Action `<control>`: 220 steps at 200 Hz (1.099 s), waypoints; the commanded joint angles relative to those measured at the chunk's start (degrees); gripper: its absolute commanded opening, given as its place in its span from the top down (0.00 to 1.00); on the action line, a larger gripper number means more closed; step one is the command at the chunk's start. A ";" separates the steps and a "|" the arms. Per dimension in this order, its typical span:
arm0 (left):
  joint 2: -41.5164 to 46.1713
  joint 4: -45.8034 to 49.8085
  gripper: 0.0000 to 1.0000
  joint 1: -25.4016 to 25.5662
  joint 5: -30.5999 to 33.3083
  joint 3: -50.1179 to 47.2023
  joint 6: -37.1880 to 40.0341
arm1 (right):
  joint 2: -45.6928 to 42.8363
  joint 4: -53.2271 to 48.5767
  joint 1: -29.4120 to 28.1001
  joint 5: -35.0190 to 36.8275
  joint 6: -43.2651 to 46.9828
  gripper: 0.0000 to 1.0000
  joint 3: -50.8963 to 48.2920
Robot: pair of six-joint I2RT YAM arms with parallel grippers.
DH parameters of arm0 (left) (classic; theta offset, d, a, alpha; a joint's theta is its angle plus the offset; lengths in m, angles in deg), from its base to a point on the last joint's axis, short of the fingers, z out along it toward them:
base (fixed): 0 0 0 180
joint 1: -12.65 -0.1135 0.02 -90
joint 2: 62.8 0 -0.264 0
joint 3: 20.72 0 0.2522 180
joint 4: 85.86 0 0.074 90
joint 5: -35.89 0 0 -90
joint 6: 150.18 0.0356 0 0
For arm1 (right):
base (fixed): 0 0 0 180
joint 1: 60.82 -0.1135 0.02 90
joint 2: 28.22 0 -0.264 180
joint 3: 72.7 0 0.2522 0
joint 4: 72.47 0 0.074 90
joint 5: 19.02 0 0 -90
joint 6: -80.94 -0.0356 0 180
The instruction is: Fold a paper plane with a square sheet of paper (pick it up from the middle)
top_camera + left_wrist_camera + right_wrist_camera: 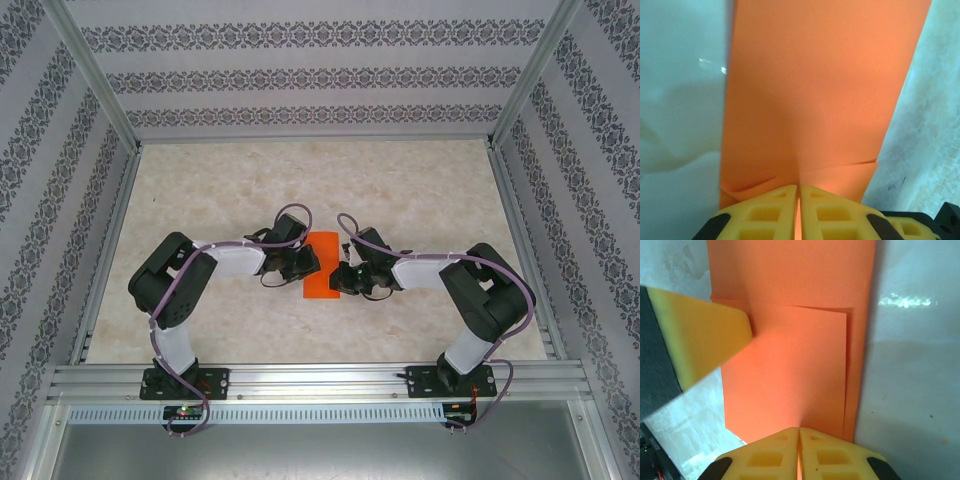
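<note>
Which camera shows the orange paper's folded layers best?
Right wrist: on the paper the overlapping flap edges are sharp and close. Left wrist shows mostly one flat face; top view, a small distant strip.

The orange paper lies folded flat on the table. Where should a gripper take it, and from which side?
Probably the top flap's free long edge. The paper lies flat on the table, but this flap stops short of the layer below, leaving a step on the right in the right wrist view. Come low from that side and slide one finger under.
</note>
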 commanded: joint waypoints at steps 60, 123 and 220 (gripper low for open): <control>-0.85 2.46 0.87 -6.28 4.20 0.39 4.93 | 2.72 -7.19 -0.80 3.95 1.48 0.90 -0.94; 1.34 4.13 0.86 -9.63 1.96 1.71 7.62 | 2.81 -6.92 -0.87 3.71 1.11 0.90 -0.23; 3.81 -0.65 0.83 -2.32 -6.94 1.64 5.52 | 2.99 -5.61 -1.18 3.37 0.56 0.88 0.57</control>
